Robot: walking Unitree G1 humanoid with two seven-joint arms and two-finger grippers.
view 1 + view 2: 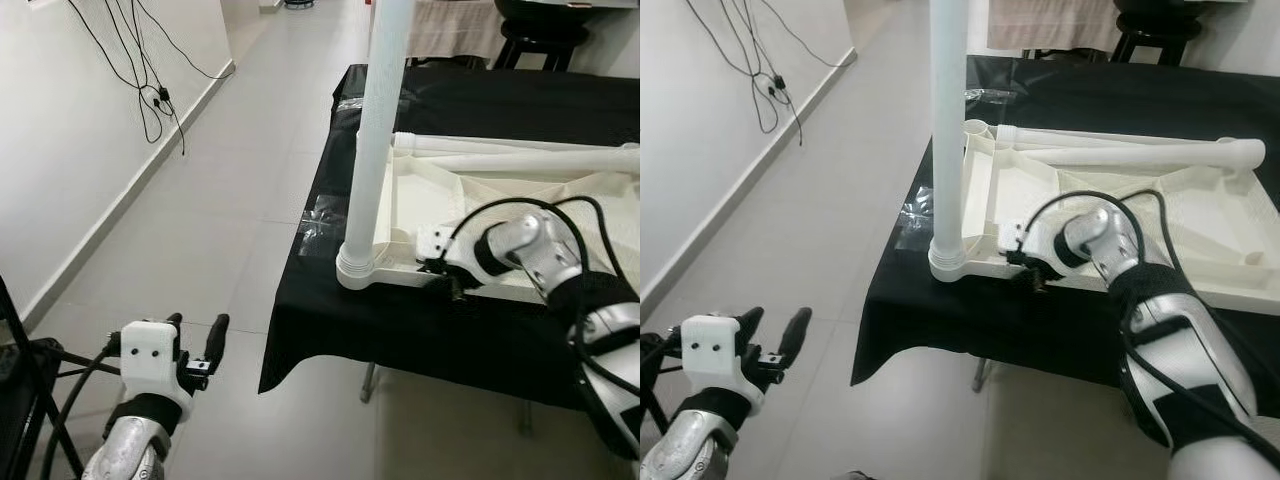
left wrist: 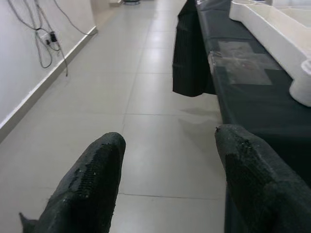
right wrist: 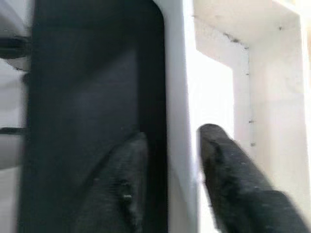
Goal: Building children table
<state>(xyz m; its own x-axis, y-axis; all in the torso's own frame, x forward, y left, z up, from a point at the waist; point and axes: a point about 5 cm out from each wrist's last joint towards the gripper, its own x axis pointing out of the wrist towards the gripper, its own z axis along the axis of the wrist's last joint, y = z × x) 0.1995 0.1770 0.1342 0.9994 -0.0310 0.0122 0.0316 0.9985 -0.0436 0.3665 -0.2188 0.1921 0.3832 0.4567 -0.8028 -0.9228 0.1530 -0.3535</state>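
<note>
Its two fingers apart at the near rim of the upside-down white tabletop (image 1: 1120, 190), the right gripper (image 1: 1032, 278) is moving along it over the black-draped table (image 1: 420, 330), seemingly toward the upright leg (image 1: 375, 140), while the left gripper (image 1: 195, 340) is hanging spread apart over the floor (image 1: 230, 180).

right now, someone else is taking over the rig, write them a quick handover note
Right hand: at the near rim of the upside-down white tabletop, one finger on each side of the rim wall; it is not clamped.
Left hand: open, idle, over the floor at about table-top height, left of the black-covered table.
Things: the tabletop lies on the black table. One white leg stands upright in its near-left corner socket. Another loose leg lies across the tabletop.
Done: one leg fitted.
Left: fit the remaining legs, then turn the table upright.
</note>
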